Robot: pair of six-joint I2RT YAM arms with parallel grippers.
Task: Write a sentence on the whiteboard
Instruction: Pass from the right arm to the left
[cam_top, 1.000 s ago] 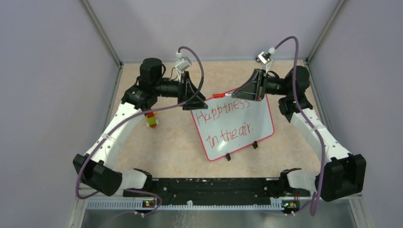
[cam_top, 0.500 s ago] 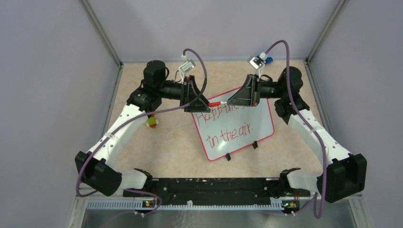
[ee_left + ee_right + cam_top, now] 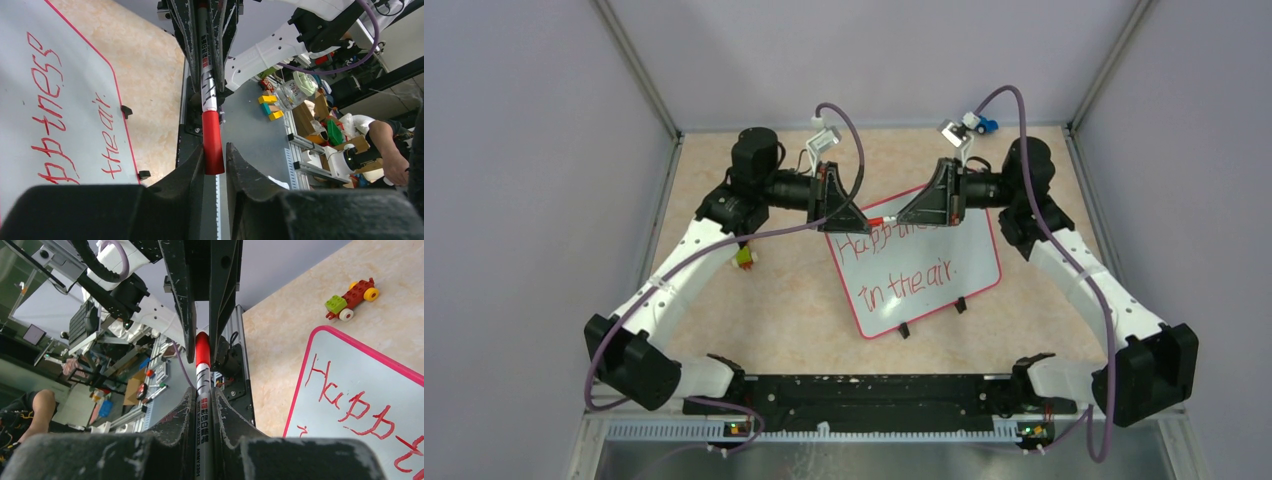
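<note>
On the left of the desk (image 3: 799, 300) a small toy car of coloured bricks (image 3: 744, 256) sits by itself, just beside the left arm's forearm. Further right, the left end effector (image 3: 857, 221) reaches in towards the middle, above the far left corner of the whiteboard (image 3: 969, 262). In its wrist view, its two fingers are drawn in close on either side of the red cap of a marker (image 3: 880, 219), closing on it. The marker lies level between the two arms, red cap to the left and white printed barrel to the right. The right end effector (image 3: 903, 217) meets it from the other side, jaws almost together, with the barrel clamped tight between its fingers. Both end effectors point at each other, nearly tip to tip, with only a short stretch of marker showing between them. Below them the whiteboard lies on the desk a little right of centre, turned at a slant, with its pink-red frame all round and two small black feet on its near edge. The sentence (image 3: 904, 262) runs across it in thin red handwriting on two lines. The upper line, beginning "Happ", is partly hidden under the end effectors in the overhead view, and the lower one reads "in the air." At the far right edge of the desk stands a small blue toy (image 3: 984, 124), well apart from everything else.
</note>
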